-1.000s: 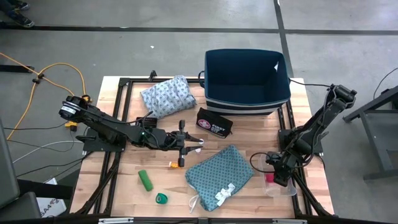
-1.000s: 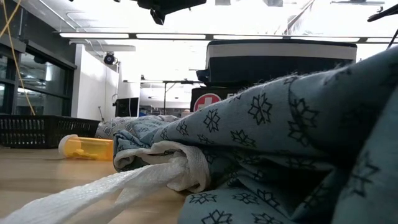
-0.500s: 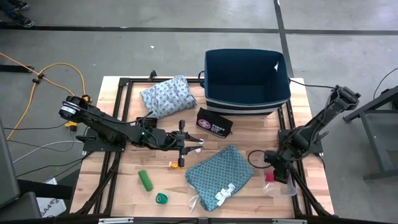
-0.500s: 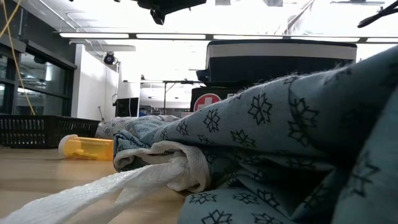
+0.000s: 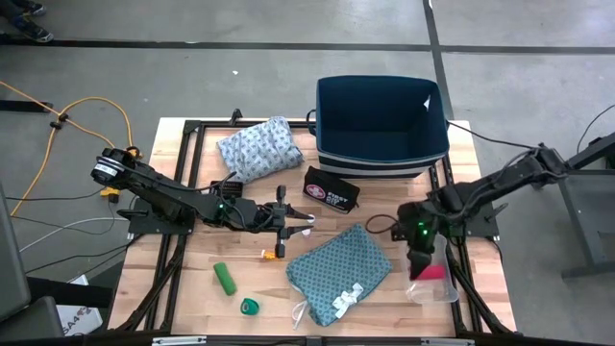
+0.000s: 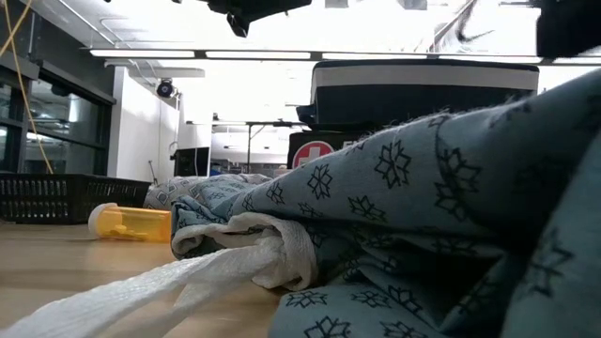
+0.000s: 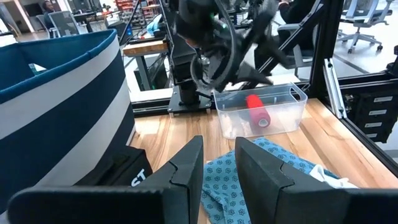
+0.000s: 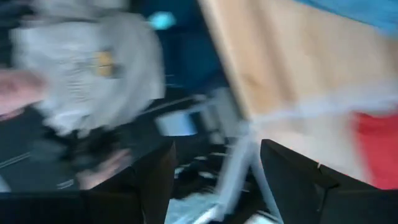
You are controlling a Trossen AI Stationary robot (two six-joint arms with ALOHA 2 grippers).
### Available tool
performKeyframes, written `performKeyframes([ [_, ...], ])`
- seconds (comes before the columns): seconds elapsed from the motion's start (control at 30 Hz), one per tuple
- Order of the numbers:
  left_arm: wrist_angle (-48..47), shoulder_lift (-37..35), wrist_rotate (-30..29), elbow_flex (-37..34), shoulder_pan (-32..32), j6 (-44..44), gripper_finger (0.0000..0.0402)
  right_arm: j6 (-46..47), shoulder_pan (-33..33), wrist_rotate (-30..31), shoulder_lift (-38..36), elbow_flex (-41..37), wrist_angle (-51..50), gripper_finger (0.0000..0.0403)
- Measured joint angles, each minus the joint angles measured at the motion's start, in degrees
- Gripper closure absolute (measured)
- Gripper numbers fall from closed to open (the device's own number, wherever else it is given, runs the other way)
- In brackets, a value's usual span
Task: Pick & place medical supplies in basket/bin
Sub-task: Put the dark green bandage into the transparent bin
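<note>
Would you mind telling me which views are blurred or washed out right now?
Right wrist view: heavy motion smear, only the red roll and table edge readable. Low view: teal cloth fills the near field, ceiling lights glare white. Left wrist view: right arm smeared, clear bin sharp. High view: evenly lit.

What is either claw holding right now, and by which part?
Nothing. The left claw is empty, jaws slightly apart. The right claw is open and empty above the clear tray.

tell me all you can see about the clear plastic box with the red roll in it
The clear plastic box is a shallow, open-topped rectangular tub with see-through walls. It stands flat at the wooden table's near right corner, beside the teal cloth. A red roll lies inside. The right pincer hovers above it.
</note>
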Motion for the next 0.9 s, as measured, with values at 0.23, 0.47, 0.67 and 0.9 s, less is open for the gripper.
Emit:
performKeyframes([
  [0.23, 0.0, 0.0, 0.0, 0.0, 0.0, 0.1, 0.0314, 3.2, -4.2, 0.2, 0.0, 0.0, 20.0, 0.0178],
  [0.47, 0.0, 0.0, 0.0, 0.0, 0.0, 0.1, 0.0314, -13.9, -7.5, 7.0, 1.1, 0.1, 29.1, 0.0178],
  [0.67, 0.0, 0.0, 0.0, 0.0, 0.0, -0.2, 0.0314, -37.2, -9.9, 16.5, 2.2, 0.1, 30.8, 0.0178],
  [0.9, -0.1, 0.0, 0.0, 0.0, 0.0, -1.7, 0.0314, -57.5, -10.0, 33.8, 3.5, 0.1, 31.3, 0.0178],
])
